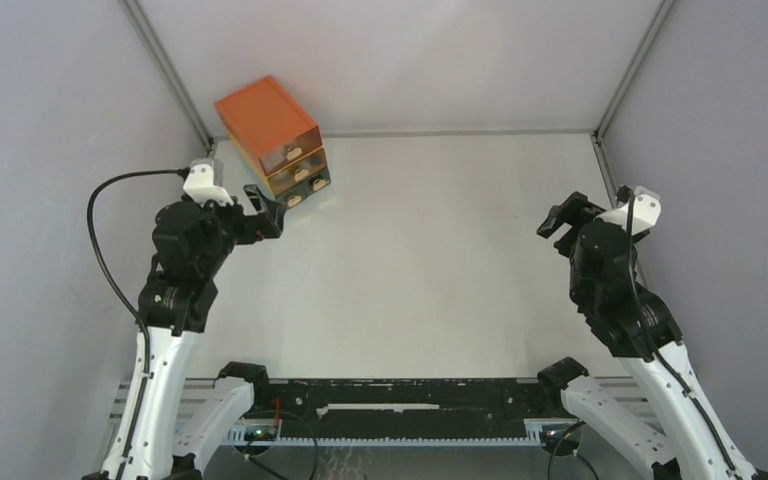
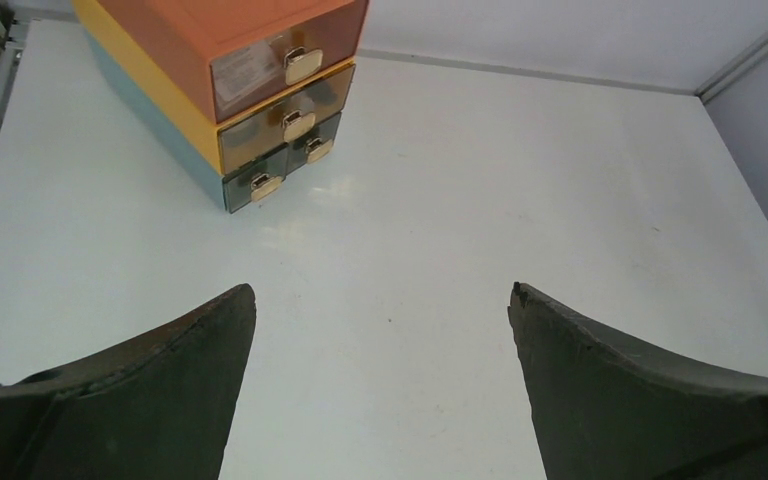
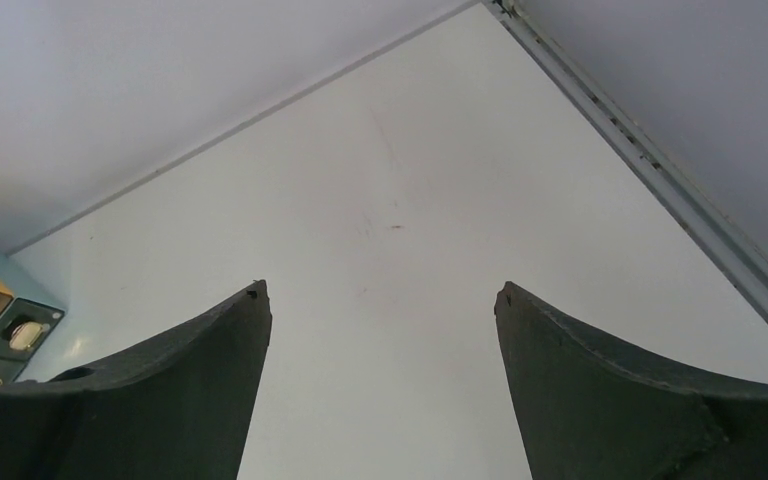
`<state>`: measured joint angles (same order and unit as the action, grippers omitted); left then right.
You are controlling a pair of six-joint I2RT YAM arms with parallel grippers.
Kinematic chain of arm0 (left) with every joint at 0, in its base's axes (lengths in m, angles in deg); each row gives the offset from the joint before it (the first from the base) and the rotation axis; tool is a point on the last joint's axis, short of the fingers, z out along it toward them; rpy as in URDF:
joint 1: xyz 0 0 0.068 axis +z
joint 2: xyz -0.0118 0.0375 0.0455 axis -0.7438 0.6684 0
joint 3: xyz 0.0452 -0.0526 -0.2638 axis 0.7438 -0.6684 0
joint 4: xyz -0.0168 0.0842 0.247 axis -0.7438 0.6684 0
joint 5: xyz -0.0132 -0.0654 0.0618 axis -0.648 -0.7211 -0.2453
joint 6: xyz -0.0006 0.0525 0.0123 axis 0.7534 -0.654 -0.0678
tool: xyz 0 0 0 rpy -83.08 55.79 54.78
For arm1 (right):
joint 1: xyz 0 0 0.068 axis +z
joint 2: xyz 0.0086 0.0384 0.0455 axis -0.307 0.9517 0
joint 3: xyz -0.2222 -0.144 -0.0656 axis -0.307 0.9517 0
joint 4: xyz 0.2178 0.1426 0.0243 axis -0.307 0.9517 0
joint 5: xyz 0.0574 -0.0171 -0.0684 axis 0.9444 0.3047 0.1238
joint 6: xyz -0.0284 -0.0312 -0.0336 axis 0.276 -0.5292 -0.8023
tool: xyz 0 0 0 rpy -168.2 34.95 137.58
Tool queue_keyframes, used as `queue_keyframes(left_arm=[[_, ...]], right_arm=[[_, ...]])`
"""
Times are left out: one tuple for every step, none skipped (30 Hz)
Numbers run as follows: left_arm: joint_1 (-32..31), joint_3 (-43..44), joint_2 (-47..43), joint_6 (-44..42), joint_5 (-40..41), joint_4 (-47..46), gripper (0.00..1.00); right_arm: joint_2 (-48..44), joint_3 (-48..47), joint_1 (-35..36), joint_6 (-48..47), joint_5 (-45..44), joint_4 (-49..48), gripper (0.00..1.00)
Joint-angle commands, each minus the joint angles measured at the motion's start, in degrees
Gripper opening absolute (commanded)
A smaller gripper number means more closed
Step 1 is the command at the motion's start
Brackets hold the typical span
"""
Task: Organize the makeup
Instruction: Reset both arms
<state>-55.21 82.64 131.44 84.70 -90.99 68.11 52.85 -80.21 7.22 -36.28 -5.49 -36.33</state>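
- Bench (image 1: 430, 260): white and walled in; the only object on it is the box (image 1: 265, 120), at 11 o'clock in the top view and turned so its fronts face 5 o'clock.
- Box (image 2: 230, 40): stacked orange, yellow and dark tiers, with tinted drawers (image 2: 280, 120) and brass handles (image 2: 300, 62). The fronts look flush or nearly so.
- Makeup: none shows loose in any view. It is judged to be inside the drawers, but their contents cannot be made out through the tint.
- Left pincer (image 1: 265, 208): at 10 o'clock, short of the box and well above the lowest tier. Its jaws are spread wide and hold nothing (image 2: 382, 290).
- Right pincer (image 1: 560, 215): at 3 o'clock, close to the side rail (image 3: 660, 170) and well apart from the box. Its jaws are parted and hold nothing (image 3: 380, 287).
- Risk 1: the box looks light and stands free, so a forward nudge from the left pincer could skate it toward the 11 o'clock corner.
- Risk 2: pulling a handle with one arm may drag the whole stack instead of opening the drawer, because nothing braces it.
- Risk 3: the handles are small, so wide jaws could slip off one or catch two tiers at once.
- Risk 4: swinging the right arm outward could strike the rail at 3 o'clock.
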Motion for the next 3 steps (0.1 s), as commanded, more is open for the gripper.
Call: queue_keyframes(left_arm=[[0.0, -0.6, -0.4, 0.0, 2.6, -2.7, 1.00], [0.1, -0.6, -0.3, 0.0, 2.5, -3.0, 1.00], [0.1, -0.6, -0.2, 0.1, 2.7, -3.2, 1.00]], right_arm=[[0.1, 0.1, -0.4, 0.9, -0.8, -3.4, 0.89], [0.1, 0.1, -0.3, 1.0, -0.7, -3.5, 0.89], [0.2, 0.1, -0.3, 1.1, -0.7, -3.5, 0.89]])
